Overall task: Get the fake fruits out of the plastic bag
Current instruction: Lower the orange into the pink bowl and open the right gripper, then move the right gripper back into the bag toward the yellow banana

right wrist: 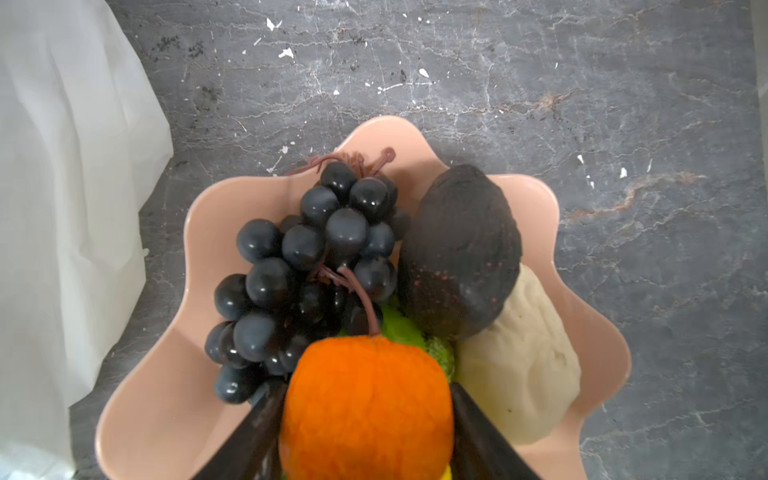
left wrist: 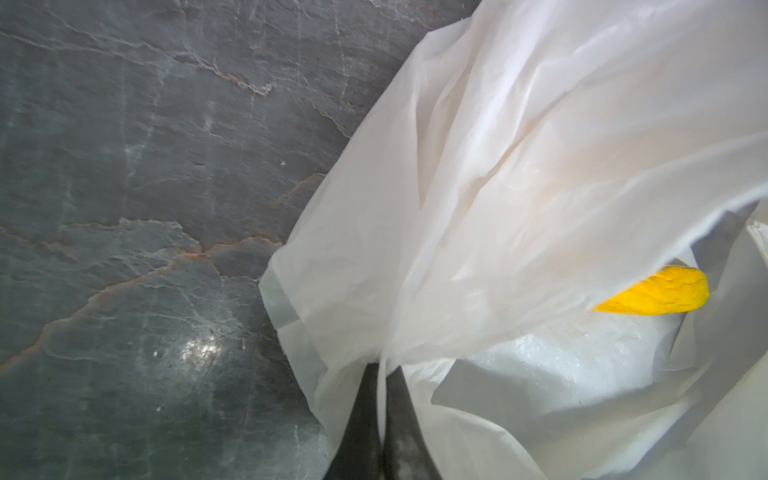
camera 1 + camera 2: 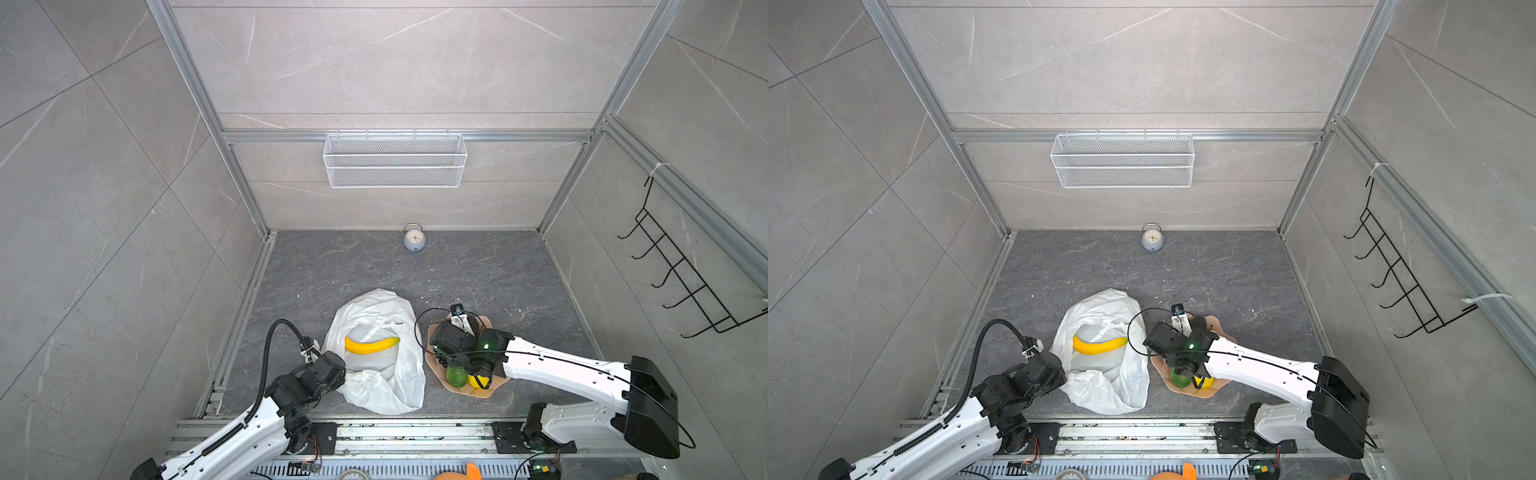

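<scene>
Left gripper [image 2: 380,370] pinches the thin crinkled white plastic bag [image 3: 374,307] at its rim, holding the mouth open — a yellow plastic banana [image 3: 371,345] lies inside. Right gripper [image 1: 368,388] flanks a round orange fake fruit [image 1: 365,419] over the peach-pink scalloped bowl [image 1: 145,395] — gripping or releasing, I cannot tell.

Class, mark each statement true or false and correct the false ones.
A yellow banana lies inside the plastic bag. True.
The left hand is open. False: the left hand is shut on the bag's edge.
The grape bunch lies in the pink bowl. True.
The orange fruit lies inside the bag. False: the orange fruit is between the right hand's fingers, over the bowl.
The alarm clock stands in the bowl. False: the alarm clock stands by the back wall.
</scene>
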